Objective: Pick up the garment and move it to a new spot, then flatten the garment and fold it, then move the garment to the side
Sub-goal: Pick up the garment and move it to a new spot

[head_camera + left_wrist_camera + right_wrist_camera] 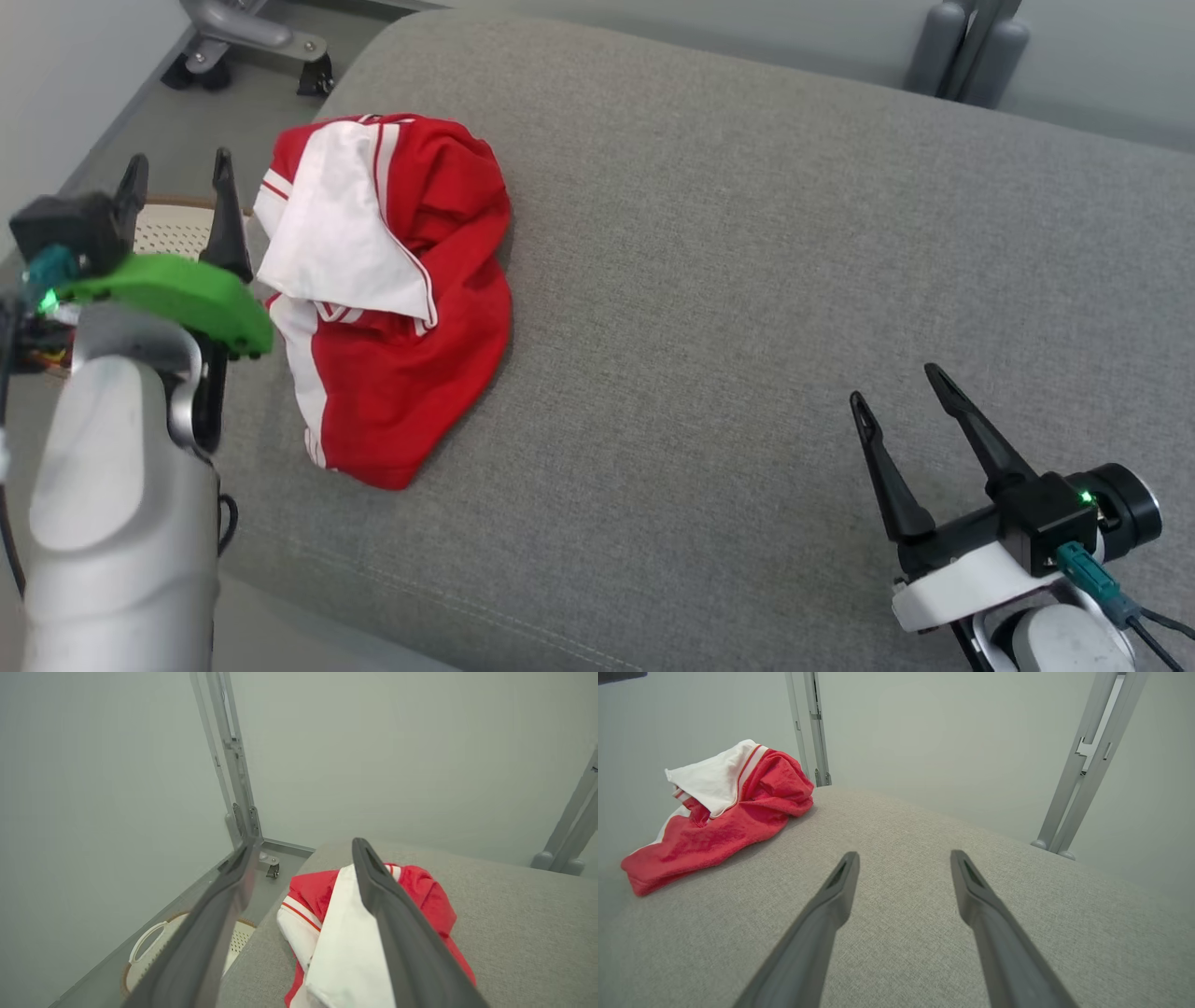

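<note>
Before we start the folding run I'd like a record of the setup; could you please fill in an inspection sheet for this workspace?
Surface: grey fabric cushion, smooth.
Job's things: red and white garment, crumpled in a heap near the cushion's left edge, not held.
Clutter: nothing seen.
Grippers: left gripper open, close beside the garment's left edge, holding nothing; right gripper open, over the cushion, well apart from the garment.
Cables: teal-plugged cable at the right wrist; dark cable loop by the left forearm.
Surroundings: white perforated basket on the floor at left; grey metal frame on casters; pale walls.
</note>
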Controlling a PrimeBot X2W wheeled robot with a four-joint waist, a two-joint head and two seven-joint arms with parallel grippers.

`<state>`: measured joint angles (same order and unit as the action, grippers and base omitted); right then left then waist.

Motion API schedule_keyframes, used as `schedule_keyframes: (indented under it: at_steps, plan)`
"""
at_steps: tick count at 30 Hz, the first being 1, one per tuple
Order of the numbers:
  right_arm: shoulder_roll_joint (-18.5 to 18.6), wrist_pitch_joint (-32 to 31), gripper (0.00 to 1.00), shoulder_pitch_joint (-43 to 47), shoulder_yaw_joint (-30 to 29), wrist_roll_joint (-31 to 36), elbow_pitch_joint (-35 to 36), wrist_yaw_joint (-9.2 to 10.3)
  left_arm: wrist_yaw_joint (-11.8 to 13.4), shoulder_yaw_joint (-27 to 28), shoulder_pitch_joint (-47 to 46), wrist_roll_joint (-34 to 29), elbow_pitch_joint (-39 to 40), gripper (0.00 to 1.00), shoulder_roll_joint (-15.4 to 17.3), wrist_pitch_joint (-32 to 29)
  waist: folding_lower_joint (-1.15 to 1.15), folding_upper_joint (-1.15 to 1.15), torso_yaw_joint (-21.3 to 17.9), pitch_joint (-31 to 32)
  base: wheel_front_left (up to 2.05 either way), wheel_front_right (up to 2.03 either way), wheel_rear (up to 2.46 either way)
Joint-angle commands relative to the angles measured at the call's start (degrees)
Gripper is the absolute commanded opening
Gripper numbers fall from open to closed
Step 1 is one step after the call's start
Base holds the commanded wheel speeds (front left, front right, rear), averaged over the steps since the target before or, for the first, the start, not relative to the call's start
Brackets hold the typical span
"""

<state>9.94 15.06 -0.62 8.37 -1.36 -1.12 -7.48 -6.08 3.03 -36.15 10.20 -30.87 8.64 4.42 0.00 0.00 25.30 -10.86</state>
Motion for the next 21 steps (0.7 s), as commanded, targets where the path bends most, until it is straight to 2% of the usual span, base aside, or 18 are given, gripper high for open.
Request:
schedule_keyframes:
  at_steps: [1, 6, 11, 15, 21]
  plan:
    - [0.87, 0.13, 1.00, -1.19, -0.01, 0.47, 0.48, -0.02, -0.43, -0.18, -3.26, 1.05, -2.73, 1.00, 0.66, -3.15, 0.00, 0.00, -2.56, -5.13, 0.00, 0.00, 0.00]
    - [2.88, 0.13, 1.00, -2.96, -0.19, 0.59, 0.98, -0.03, -0.94, 0.64, -14.00, 5.93, -12.86, 1.00, 2.29, -15.04, 0.00, 0.00, -5.14, -8.34, 0.00, 0.00, 0.00]
    - [3.80, 0.13, 1.00, -3.75, -1.10, 0.74, 1.44, -0.02, -1.42, 0.12, -18.42, 10.11, -19.29, 1.00, 3.28, -21.99, 0.00, 0.00, -7.67, -10.81, 0.00, 0.00, 0.00]
    - [2.75, 0.13, 1.00, -3.62, -3.37, 0.34, 2.07, -0.03, -1.42, -2.92, -17.30, 13.28, -21.28, 1.00, 3.37, -23.68, 0.00, 0.00, -8.61, -11.91, 0.00, 0.00, 0.00]
    - [2.09, 0.13, 1.00, -3.83, -4.02, 0.43, 1.61, -0.02, -1.44, -7.45, -14.90, 15.95, -22.70, 1.00, 6.07, -21.23, 0.00, 0.00, -9.38, -12.79, 0.00, 0.00, 0.00]
